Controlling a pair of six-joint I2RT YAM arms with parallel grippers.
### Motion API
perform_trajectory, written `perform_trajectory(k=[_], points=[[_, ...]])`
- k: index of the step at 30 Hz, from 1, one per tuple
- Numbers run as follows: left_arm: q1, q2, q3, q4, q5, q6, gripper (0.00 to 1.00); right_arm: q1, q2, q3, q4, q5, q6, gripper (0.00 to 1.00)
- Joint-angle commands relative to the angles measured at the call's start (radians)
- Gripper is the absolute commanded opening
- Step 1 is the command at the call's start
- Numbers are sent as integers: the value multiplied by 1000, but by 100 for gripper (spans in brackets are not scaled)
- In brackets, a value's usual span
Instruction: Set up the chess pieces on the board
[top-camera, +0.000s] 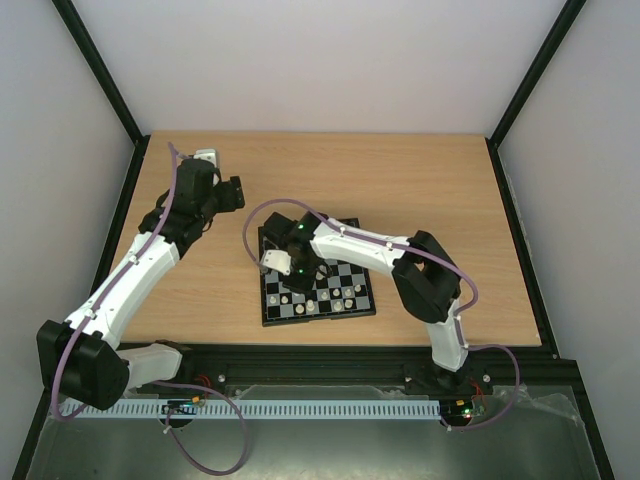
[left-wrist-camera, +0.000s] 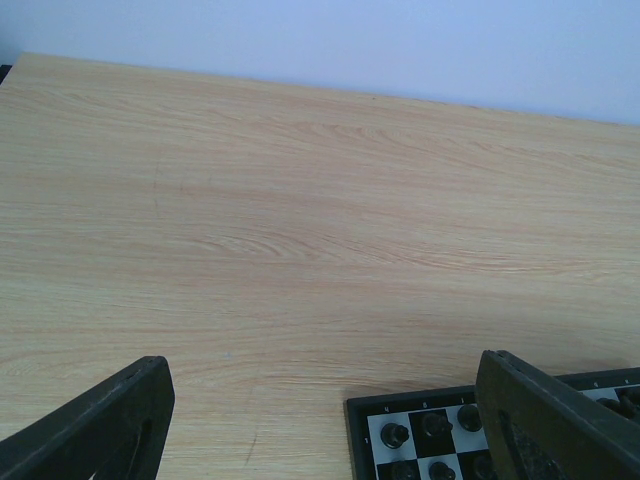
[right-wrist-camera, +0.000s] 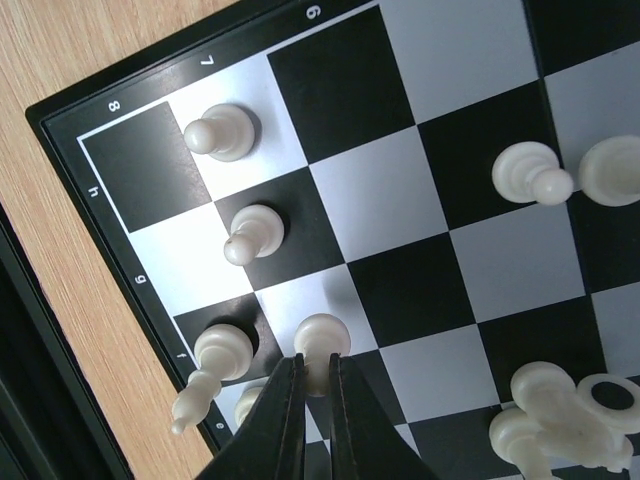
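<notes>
right gripper (right-wrist-camera: 315, 362) clamped on cream-white pawn (right-wrist-camera: 322, 335) near board (right-wrist-camera: 330, 80) edge | left gripper (left-wrist-camera: 322, 362) apart, over tabletop (left-wrist-camera: 300, 200) beside board

We see the board (top-camera: 318, 275) lying slightly askew on the wooden counter (top-camera: 420, 180). Cream chess pieces (top-camera: 340, 298) stand on its near half. The right arm (top-camera: 400, 255) stretches in from the board's right side, with the right gripper (top-camera: 298, 277) low over the board's left half. The left gripper (top-camera: 236, 192) hangs over the counter beyond the board's far-left corner, well apart from it.
</notes>
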Motion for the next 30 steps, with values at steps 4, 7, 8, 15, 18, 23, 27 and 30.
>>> perform_trajectory(k=[4, 7, 8, 15, 18, 23, 27, 30], points=[[4, -5, -3, -2, -9, 12, 86, 19, 32, -13, -71, 2, -6, 5], [3, -3, -2, -3, -9, 14, 86, 19, 43, -13, -69, 4, -7, 5], [3, -3, -2, -2, -9, 13, 86, 21, 46, -13, -70, 5, -7, 5], [3, -1, -2, -4, -5, 15, 86, 21, 52, -12, -65, 15, -5, 8], [3, 0, -3, -4, -3, 16, 86, 22, 48, -12, -63, 16, -5, 13], [3, 2, -2, -5, -11, 23, 86, 22, 28, -2, -82, 10, -7, 23], [3, 7, -2, -7, -6, 24, 86, 17, -39, 3, -76, 21, -8, 27], [2, 14, -2, -2, 12, 30, 84, -8, -99, -12, -71, 12, -7, 28]])
